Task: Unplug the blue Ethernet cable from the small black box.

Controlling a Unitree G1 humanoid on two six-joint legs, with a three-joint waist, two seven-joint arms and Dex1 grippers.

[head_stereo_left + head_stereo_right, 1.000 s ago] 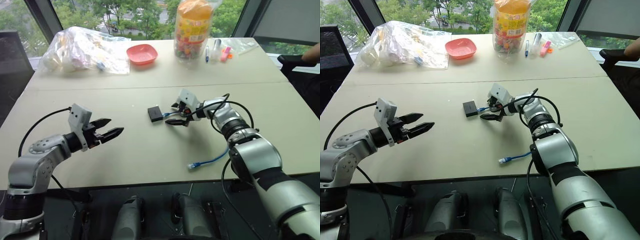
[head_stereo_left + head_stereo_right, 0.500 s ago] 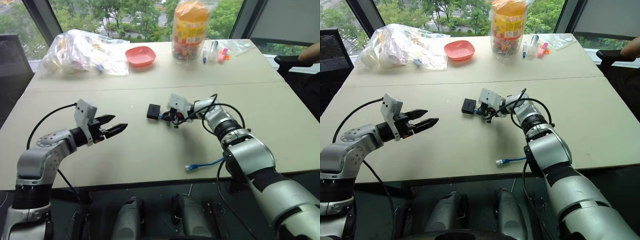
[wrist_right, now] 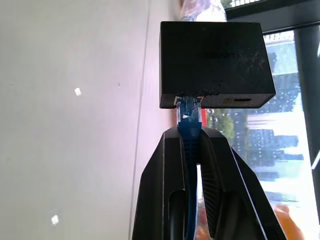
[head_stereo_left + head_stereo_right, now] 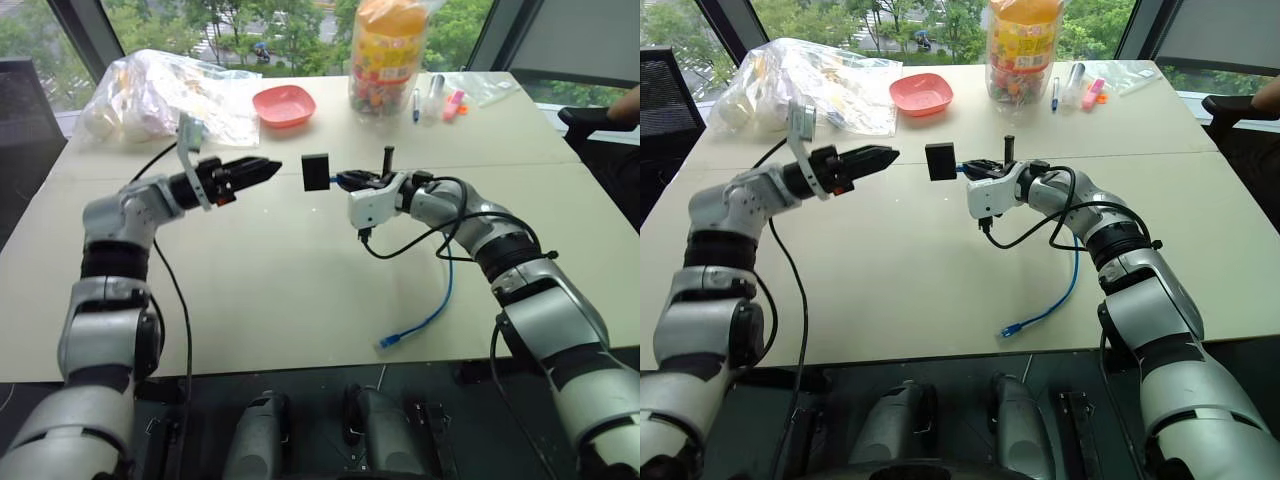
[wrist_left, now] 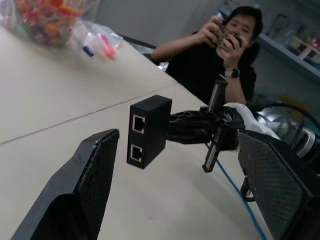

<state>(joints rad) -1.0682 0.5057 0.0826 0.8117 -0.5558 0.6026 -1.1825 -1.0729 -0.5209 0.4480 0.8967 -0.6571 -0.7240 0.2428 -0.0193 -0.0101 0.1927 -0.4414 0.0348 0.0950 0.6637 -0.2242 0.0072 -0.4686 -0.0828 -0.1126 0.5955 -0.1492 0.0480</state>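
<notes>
Blue Ethernet cable (image 3: 189,131), one, plugged into one small black box (image 3: 215,65), apparently airborne.

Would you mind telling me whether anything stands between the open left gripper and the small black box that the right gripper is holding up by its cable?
Nothing visible does. The small black box hangs above the table, the left gripper facing it across a clear gap. The right gripper, shut on the blue Ethernet cable, sits on the box's far side.
</notes>
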